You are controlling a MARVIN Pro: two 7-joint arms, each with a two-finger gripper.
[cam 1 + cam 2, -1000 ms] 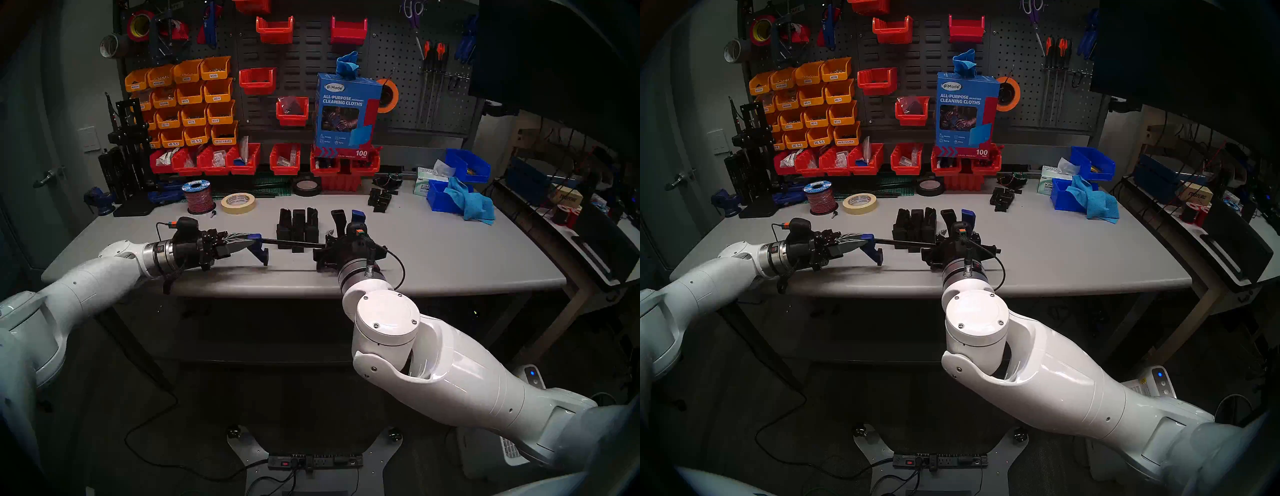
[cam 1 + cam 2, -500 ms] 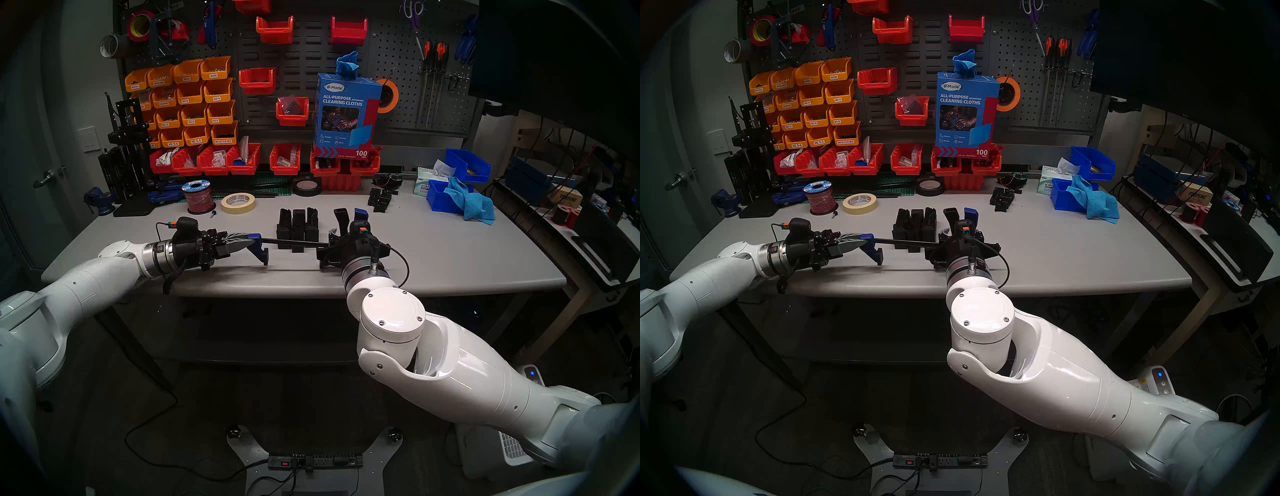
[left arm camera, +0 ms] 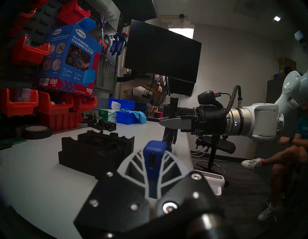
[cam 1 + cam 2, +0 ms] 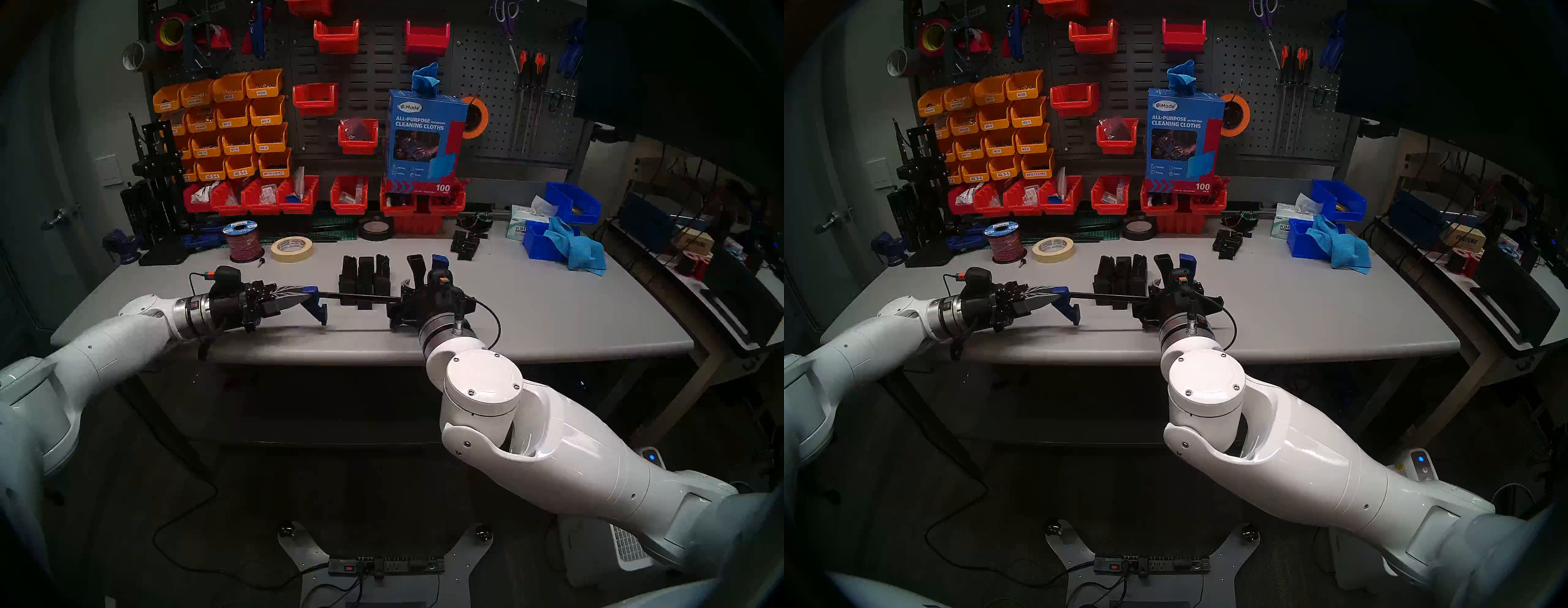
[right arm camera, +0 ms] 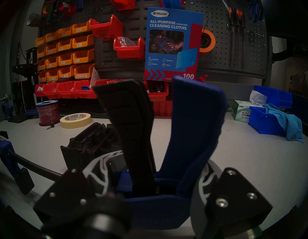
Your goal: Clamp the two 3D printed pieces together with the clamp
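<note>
Clamp [image 4: 360, 297] held in front of the printed pieces [image 4: 365, 280]

Both arms' fingers pinch it, left [image 4: 297, 297] on the end jaw, right [image 5: 150, 192] on the handle; next, straddle the pieces at twelve o'clock.

The clamp [image 4: 360, 298] bar spans just in front of the 3D printed pieces [image 4: 364, 280], blocking near-side approach; bare surface [image 4: 551, 305] lies open to their right and along the front edge.

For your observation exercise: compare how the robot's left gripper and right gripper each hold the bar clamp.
The left gripper pinches the bar clamp's small blue end jaw; the right gripper grasps its trigger-handle body. The left points sideways along the bar; the right points toward the pegboard. Both are shut on the clamp, just in front of the 3D printed pieces.
</note>
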